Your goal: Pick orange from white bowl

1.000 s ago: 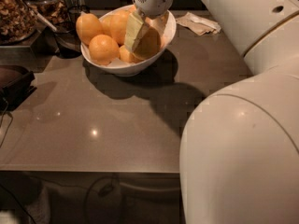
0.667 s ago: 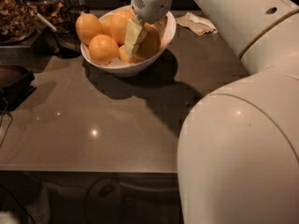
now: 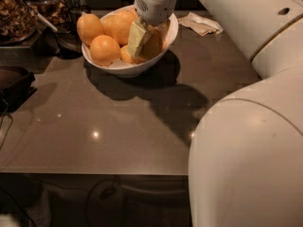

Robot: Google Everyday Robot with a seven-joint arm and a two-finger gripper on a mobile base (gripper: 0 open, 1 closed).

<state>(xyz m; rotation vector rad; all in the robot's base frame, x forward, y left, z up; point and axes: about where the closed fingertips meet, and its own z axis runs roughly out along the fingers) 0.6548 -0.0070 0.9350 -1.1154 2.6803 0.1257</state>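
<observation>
The white bowl (image 3: pixel 111 66) stands at the back of the brown table and holds several fruits. My gripper (image 3: pixel 146 40) reaches down into the bowl's right half. A pale finger (image 3: pixel 137 37) presses the left side of the orange (image 3: pixel 155 44), a dull, shaded fruit against the bowl's right wall. The other finger is hidden behind it. The gripper is still closing on the orange, which is still low in the bowl. Smaller bright orange fruits (image 3: pixel 104 49) fill the bowl's left half.
A crumpled pale napkin (image 3: pixel 201 23) lies right of the bowl. A dark cup (image 3: pixel 66 39) and containers of brown food (image 3: pixel 14 13) stand at the back left. A dark tray (image 3: pixel 12 82) sits at the left edge. My arm's white body (image 3: pixel 246 160) fills the right foreground.
The gripper has stayed in the bowl at nearly the same spot, against the orange. The fruits and the bowl have not moved.
</observation>
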